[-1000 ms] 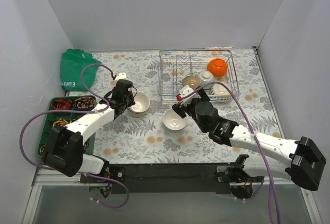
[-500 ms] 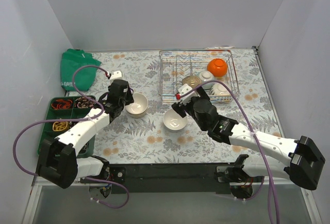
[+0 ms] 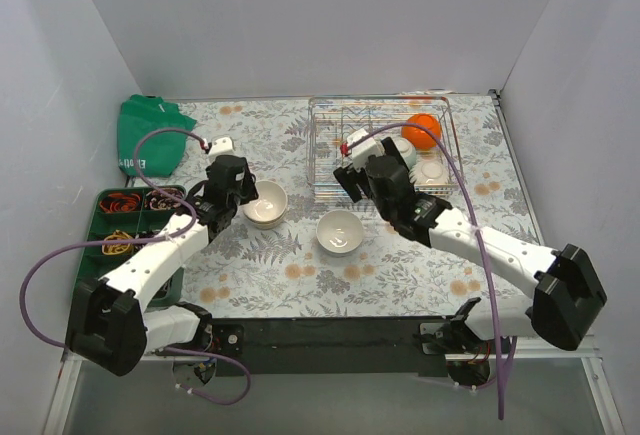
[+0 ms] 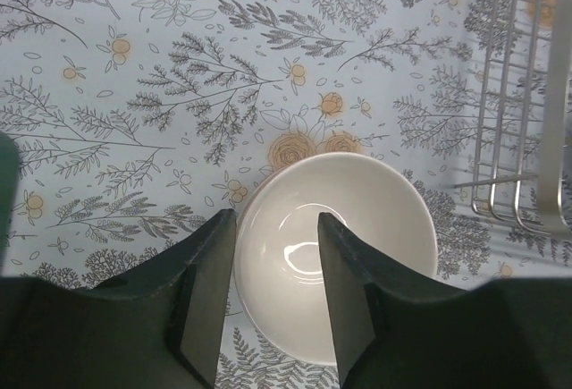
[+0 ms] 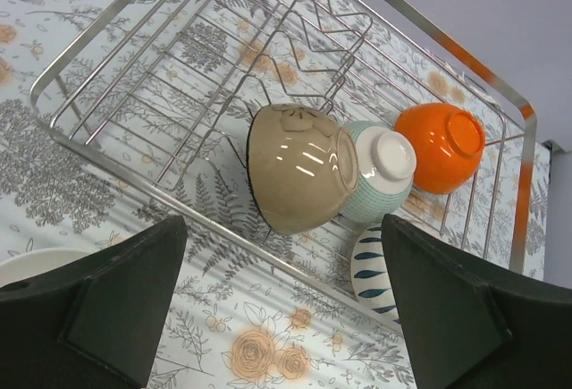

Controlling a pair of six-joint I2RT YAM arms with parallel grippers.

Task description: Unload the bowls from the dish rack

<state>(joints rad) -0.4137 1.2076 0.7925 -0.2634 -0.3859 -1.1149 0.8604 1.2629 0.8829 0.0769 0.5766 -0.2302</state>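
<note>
The left claw (image 4: 277,228) is open, one finger on each side of the rim of a white bowl (image 4: 357,228) that sits right way up in another bowl on the flowery table (image 4: 134,94) just beside the rack (image 4: 559,121), so I think this bowl is out and done. A second white bowl (image 3: 340,231) sits on the table near it. The right claw (image 5: 281,246) is open wide and holds nothing; it hangs over the rack, where a tan bowl (image 5: 299,167), a teal bowl (image 5: 362,201), an orange bowl (image 5: 442,146) and a striped bowl (image 5: 375,268) lean on their sides, and the tan one looks easiest to grab next.
</note>
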